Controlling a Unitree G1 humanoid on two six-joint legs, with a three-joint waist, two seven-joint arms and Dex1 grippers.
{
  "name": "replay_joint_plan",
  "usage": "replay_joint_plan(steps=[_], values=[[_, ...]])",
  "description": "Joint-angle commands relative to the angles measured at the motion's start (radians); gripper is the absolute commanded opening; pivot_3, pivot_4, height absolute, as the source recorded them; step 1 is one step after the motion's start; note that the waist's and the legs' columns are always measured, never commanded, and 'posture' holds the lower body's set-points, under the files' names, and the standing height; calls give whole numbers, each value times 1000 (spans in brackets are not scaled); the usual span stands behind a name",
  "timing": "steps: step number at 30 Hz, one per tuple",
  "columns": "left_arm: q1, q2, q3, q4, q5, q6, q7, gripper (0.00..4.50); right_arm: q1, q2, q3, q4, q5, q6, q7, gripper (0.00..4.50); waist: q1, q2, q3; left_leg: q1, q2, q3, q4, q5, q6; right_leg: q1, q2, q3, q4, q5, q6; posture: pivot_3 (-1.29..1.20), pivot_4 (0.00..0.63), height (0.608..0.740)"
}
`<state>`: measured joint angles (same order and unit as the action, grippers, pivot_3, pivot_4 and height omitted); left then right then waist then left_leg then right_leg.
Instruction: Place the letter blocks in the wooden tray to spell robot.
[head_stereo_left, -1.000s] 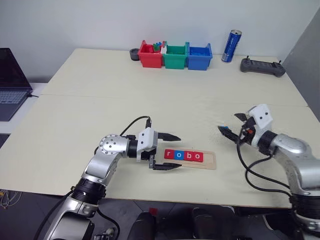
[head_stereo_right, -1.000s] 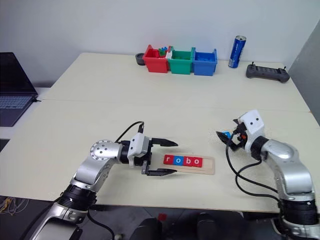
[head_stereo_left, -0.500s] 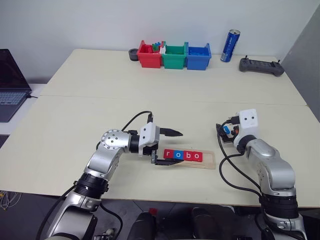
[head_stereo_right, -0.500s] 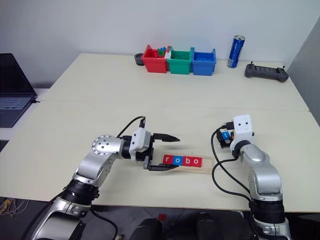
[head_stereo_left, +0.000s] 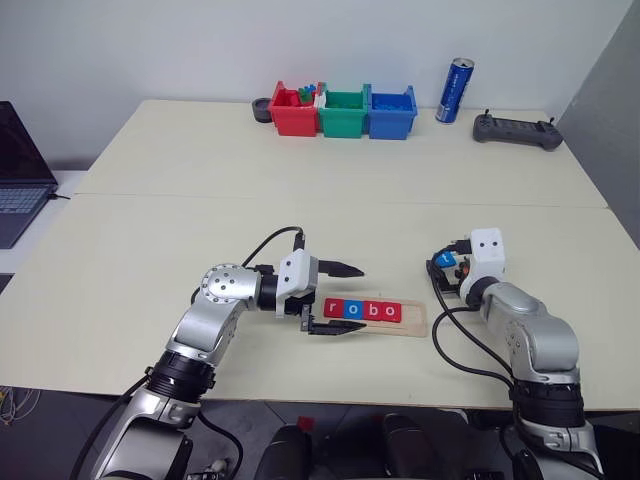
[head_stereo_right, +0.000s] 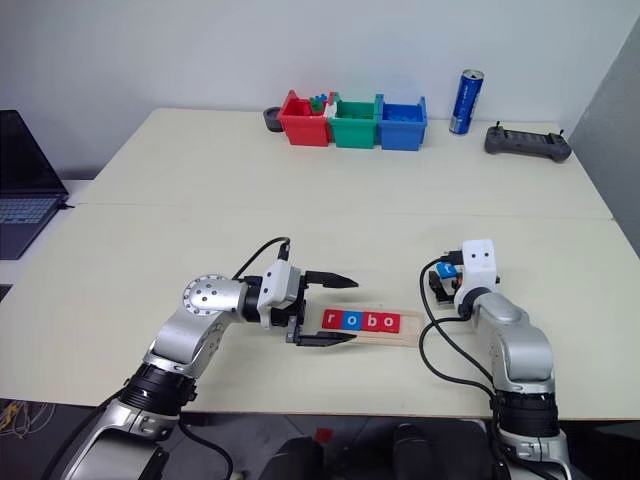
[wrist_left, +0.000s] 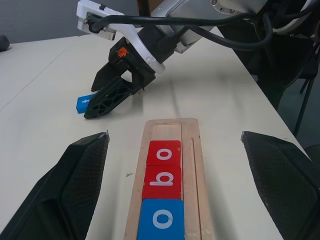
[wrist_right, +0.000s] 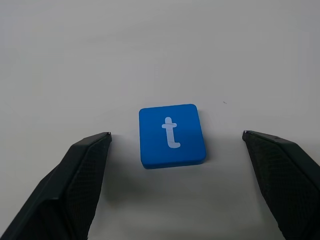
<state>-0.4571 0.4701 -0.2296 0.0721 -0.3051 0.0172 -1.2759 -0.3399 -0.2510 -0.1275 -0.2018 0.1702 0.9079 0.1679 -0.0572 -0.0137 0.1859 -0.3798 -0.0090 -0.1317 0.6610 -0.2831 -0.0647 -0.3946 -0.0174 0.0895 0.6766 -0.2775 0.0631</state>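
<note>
Along the bench's far edge I see red (head_stereo_left: 293, 112), green (head_stereo_left: 343, 111) and blue bins (head_stereo_left: 391, 110), a blue can (head_stereo_left: 451, 91), a black controller (head_stereo_left: 515, 130); a laptop (head_stereo_left: 20, 170) sits off its left edge.

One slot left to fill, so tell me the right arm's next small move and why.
Probably ease the open right gripper down around the blue t block and close. The t lies flat on the table between the spread fingers, not held, and the wooden tray reads r, o, b, o with its end slot bare.
</note>
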Motion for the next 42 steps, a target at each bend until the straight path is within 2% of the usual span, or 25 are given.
replay_joint_plan(steps=[1,4,9,12,16,22,29,33,34,35,40,41,42], values=[[-7,6,13,-37,-9,-1,5,4500,-23,-2,-22,5,16,-9,2,4099,0,0,0,0,0,0,0,0,0,0,0,0,0,0,0,0,150,740],[-13,3,14,-28,-7,-2,7,4500,-24,-16,-23,13,8,-23,1,3208,0,0,0,0,0,0,0,0,0,0,0,0,1,0,0,0,150,740],[-13,0,12,-22,-4,-7,9,4500,-19,-19,-24,15,11,-31,-4,1446,0,0,0,0,0,0,0,0,0,-1,0,0,1,0,0,0,150,740],[-11,1,11,-18,-3,-11,6,4500,4,-20,-31,-51,13,6,-19,1459,0,0,0,0,0,0,0,0,0,-1,1,0,1,0,0,0,150,740],[-12,3,15,-23,-9,-4,6,4500,98,-56,-41,-262,-25,110,-68,1459,3,0,0,-2,0,0,0,0,0,-2,0,0,1,-1,-1,0,150,740],[-8,0,6,-15,-9,-16,-9,4500,240,-27,-63,-561,-26,375,-114,1459,3,0,0,-2,1,-1,0,0,0,-2,1,0,2,-1,-1,0,150,740],[-40,-26,-3,19,-3,-29,-21,4500,268,86,-67,-613,-29,495,-134,1459,0,1,-1,0,1,0,0,0,0,-2,2,1,3,-1,-1,0,150,740],[-44,-36,-6,28,0,-36,-30,4500,295,87,-44,-601,-34,493,-129,1459,0,1,-1,0,1,0,0,0,0,-2,2,0,2,-1,-1,0,150,740],[-44,-38,-7,28,1,-37,-30,4500,299,88,-48,-599,-34,489,-126,2202,0,1,-1,-1,1,-1,0,0,0,-2,2,0,2,-1,-1,0,150,740],[-44,-40,-8,28,2,-38,-30,4500,301,88,-55,-598,-32,488,-123,2436,0,1,-1,-1,1,-1,0,0,0,-2,2,0,2,-1,-2,0,150,740],[-42,-39,-4,34,4,-48,-34,4500,279,62,-100,-600,-23,465,-99,4228,0,1,-1,0,1,-1,0,0,0,-1,2,0,3,-1,-2,0,150,740],[-41,-40,-3,34,5,-49,-34,4500,271,57,-110,-604,-19,465,-92,4484,0,1,-1,0,1,-1,0,0,0,-1,2,0,3,-1,-2,0,150,740],[-40,-40,-3,35,6,-51,-33,4500,257,50,-123,-611,-19,463,-88,4484,-1,1,-1,0,1,-1,0,0,0,-1,2,0,3,-1,-2,0,150,740]])
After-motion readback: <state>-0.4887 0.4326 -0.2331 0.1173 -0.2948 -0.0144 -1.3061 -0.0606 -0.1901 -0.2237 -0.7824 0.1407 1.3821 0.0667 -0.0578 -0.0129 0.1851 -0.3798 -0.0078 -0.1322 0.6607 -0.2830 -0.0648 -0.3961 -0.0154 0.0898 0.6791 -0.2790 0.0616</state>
